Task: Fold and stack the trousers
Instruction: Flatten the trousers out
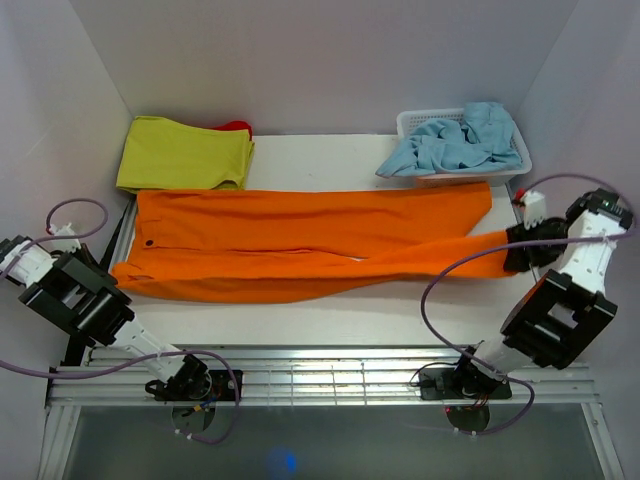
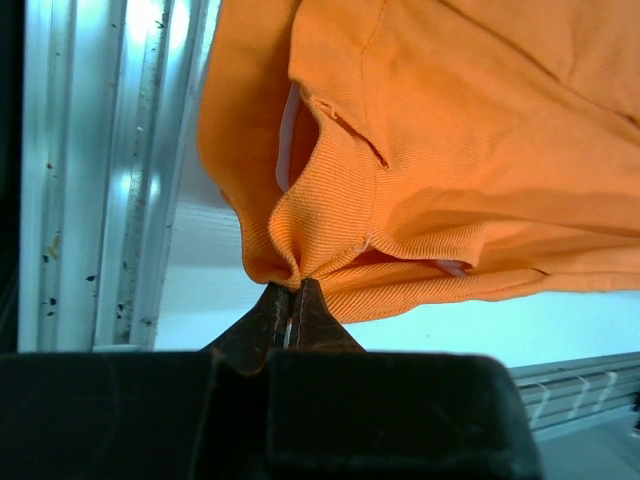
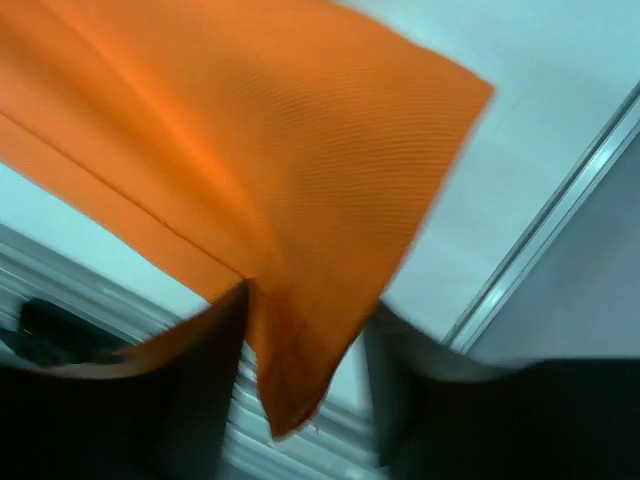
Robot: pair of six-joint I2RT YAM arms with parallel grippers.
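Your trousers [image 1: 300,245] lie stretched lengthwise across the table [image 1: 330,320], waist at its left edge, probably so that 1 fold can halve them. Your left gripper [image 2: 293,300] is pinched tight on the waistband corner. Your right gripper [image 3: 307,300] straddles a cuff at the table's right edge, jaws apart, apparently unclamped.

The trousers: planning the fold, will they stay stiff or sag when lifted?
Likely floppy: the trousers bunch into folds where the left gripper pinches them. Probably light, since that small pinch alone seems to hold the edge.
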